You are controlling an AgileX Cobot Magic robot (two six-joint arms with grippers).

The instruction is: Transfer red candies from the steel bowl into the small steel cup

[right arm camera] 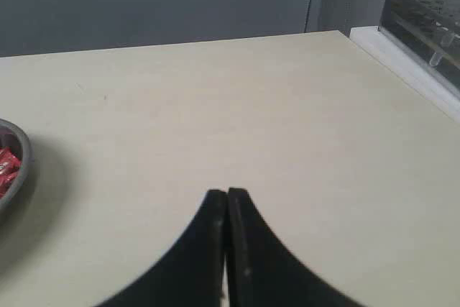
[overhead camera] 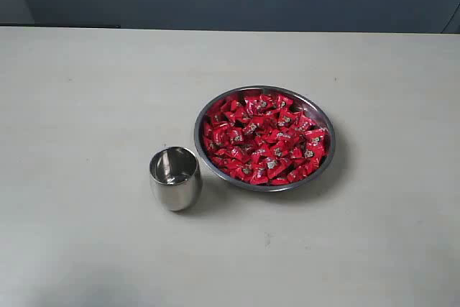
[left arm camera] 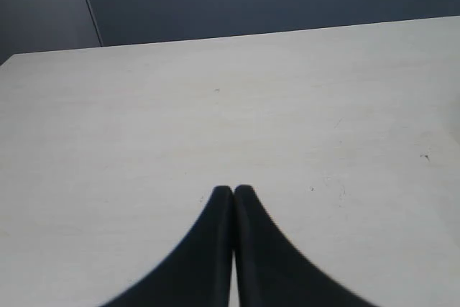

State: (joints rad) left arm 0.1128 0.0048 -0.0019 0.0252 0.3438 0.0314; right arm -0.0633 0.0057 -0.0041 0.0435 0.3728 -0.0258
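The steel bowl (overhead camera: 325, 165) sits right of the table's middle, heaped with many red candies (overhead camera: 266, 136). Just to its front left stands the small steel cup (overhead camera: 175, 178), upright, with nothing red visible inside. Neither arm appears in the exterior view. In the left wrist view my left gripper (left arm camera: 233, 190) is shut with nothing between its black fingers, over bare table. My right gripper (right arm camera: 227, 193) is likewise shut with nothing in it; the bowl's rim (right arm camera: 24, 154) and a few red candies (right arm camera: 6, 167) show at the edge of that view, well apart from the fingertips.
The pale table (overhead camera: 86, 106) stretches around the bowl and cup. In the right wrist view a dark clear-walled rack (right arm camera: 424, 23) stands beyond the table's edge. A dark wall runs behind the table.
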